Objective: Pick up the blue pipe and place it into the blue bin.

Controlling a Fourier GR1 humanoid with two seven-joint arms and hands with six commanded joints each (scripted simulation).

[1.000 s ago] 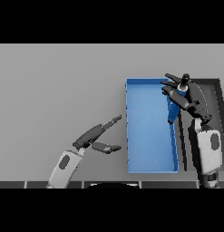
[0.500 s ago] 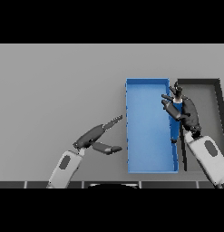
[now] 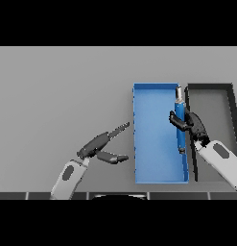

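No legible text, labels, brand marks, numbers or signs appear on any surface in the head view; all visible surfaces are plain and unmarked.

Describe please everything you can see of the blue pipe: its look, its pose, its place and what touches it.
The blue pipe is a long, thin blue rod with a grey cap at its far end and a small dark fitting at its near end. It is held lengthwise over the right wall of the blue bin, not yet inside it. The right hand curls round its middle.
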